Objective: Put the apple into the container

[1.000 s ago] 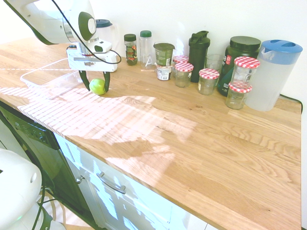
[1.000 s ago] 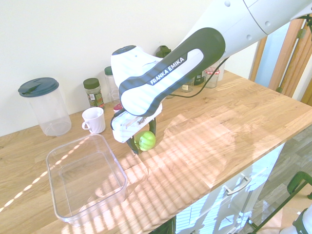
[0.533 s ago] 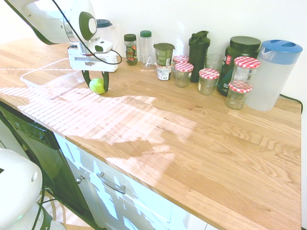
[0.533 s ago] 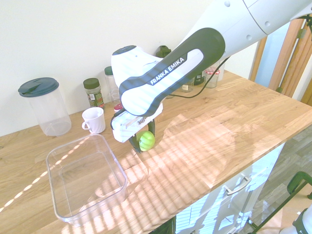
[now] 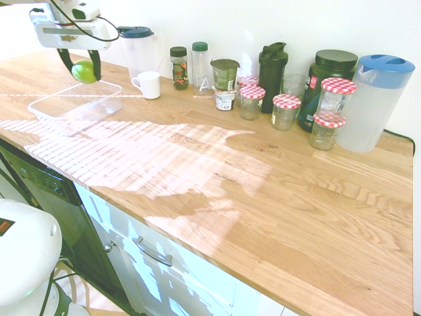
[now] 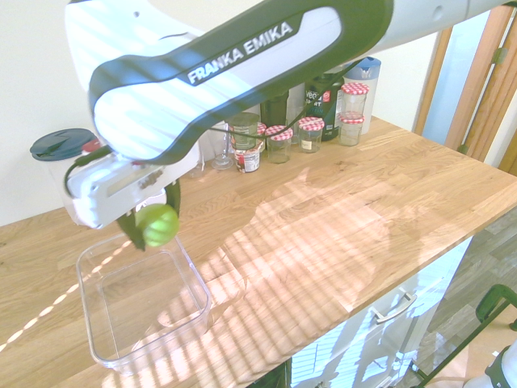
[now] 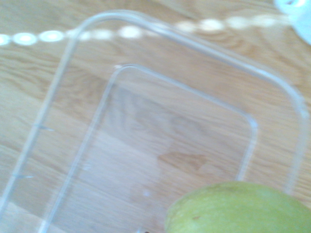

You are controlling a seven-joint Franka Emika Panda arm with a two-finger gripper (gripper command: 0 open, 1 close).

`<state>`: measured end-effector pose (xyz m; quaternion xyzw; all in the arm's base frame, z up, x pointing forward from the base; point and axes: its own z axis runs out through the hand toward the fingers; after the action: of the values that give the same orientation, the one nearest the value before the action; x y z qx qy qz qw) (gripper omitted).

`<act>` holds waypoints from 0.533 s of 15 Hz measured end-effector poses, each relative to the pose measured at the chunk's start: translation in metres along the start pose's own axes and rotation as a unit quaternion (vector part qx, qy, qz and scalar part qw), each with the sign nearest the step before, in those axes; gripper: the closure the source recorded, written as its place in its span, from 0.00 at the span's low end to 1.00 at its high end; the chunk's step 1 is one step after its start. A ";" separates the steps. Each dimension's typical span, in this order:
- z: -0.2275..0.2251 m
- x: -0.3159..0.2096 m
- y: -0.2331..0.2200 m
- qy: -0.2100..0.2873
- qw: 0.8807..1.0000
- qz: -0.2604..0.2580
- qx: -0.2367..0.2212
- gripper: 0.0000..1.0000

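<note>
The bench (image 5: 217,171) carries the container (image 5: 99,108) at the upper left of the first exterior view. For a clean release, the gripper (image 5: 83,71) should centre over the container floor, descend, then part. The jaws are closed on the apple (image 6: 157,225), held between them, apparently above the container's far rim.
</note>
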<state>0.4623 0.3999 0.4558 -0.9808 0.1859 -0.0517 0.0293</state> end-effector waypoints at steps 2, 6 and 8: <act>0.028 -0.013 -0.021 -0.009 1.000 -0.011 -0.011 1.00; 0.072 -0.027 -0.039 -0.001 1.000 -0.011 -0.021 1.00; 0.092 -0.022 -0.039 0.003 1.000 0.001 -0.027 1.00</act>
<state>0.4660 0.4479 0.3658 -0.9809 0.1882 -0.0493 0.0020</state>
